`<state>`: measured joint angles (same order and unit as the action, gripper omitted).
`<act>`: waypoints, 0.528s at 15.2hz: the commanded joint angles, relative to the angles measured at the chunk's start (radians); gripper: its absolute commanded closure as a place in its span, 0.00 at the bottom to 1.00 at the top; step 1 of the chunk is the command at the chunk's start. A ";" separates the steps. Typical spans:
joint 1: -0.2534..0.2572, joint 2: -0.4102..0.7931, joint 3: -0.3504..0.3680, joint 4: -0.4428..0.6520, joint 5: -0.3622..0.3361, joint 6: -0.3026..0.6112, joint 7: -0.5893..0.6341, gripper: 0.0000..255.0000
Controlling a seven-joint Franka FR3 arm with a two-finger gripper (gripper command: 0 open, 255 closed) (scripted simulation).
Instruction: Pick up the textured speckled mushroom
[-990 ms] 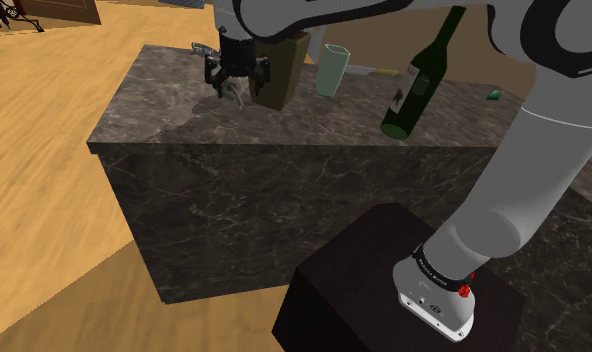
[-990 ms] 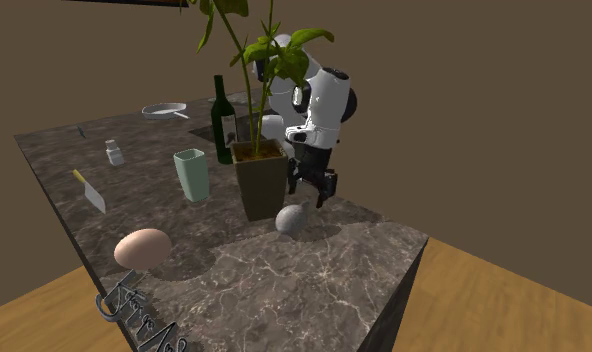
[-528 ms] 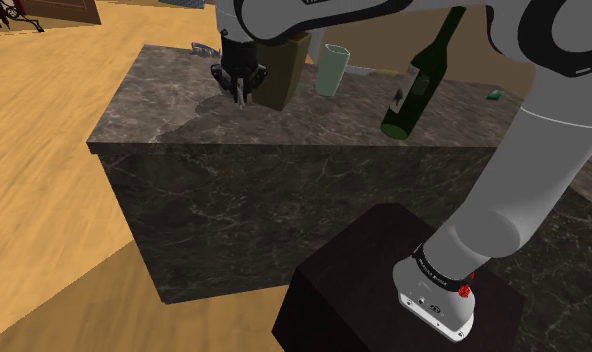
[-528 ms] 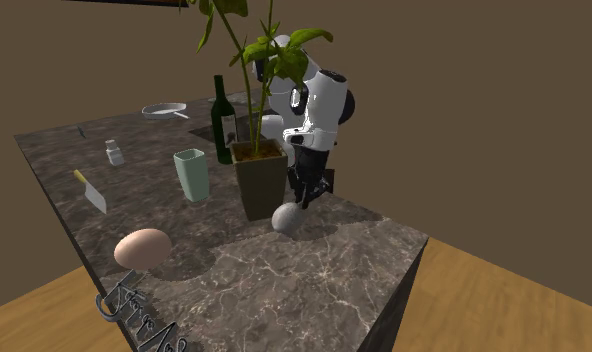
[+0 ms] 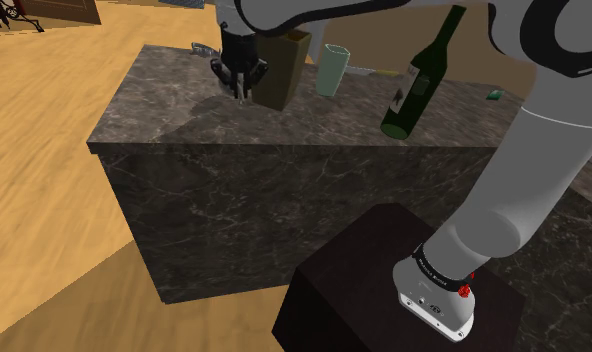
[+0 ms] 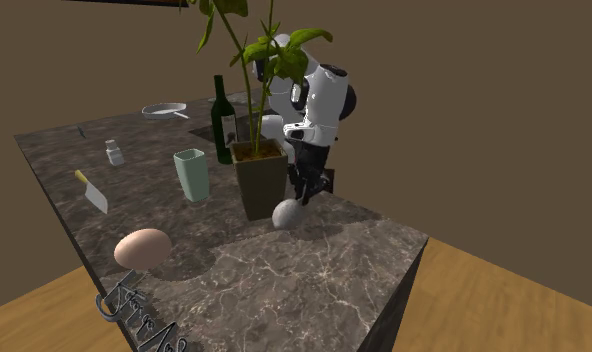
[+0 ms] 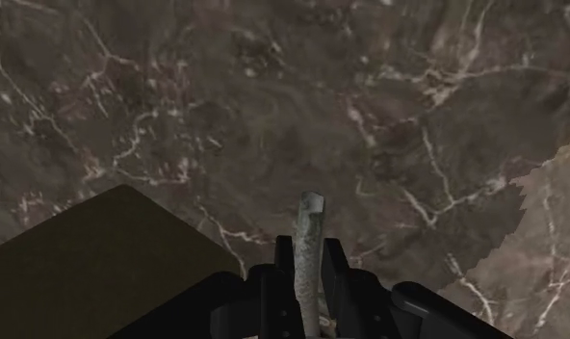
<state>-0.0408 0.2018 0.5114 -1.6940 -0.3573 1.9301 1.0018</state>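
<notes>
Right now the gripper (image 7: 307, 272) is clamping narrow on the stem of the grey speckled mushroom (image 6: 287, 213), which is held on its side just beside the planter (image 6: 261, 185), low over the marble counter (image 6: 324, 270).

Dark marble counter (image 5: 284, 200), wooden floor (image 5: 44, 200)

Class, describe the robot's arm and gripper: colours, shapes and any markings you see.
The arm has rounded white links with dark joints; a dark band and a small red knob sit near its base. The gripper is all black, with two slim fingers.
</notes>
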 commanded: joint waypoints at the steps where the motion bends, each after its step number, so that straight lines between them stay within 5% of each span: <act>1: 0.002 -0.003 0.002 0.024 0.004 -0.026 -0.005 1.00; 8: 0.008 -0.006 0.006 0.112 0.013 -0.114 -0.029 1.00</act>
<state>-0.0323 0.1987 0.5172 -1.5910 -0.3463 1.8268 0.9781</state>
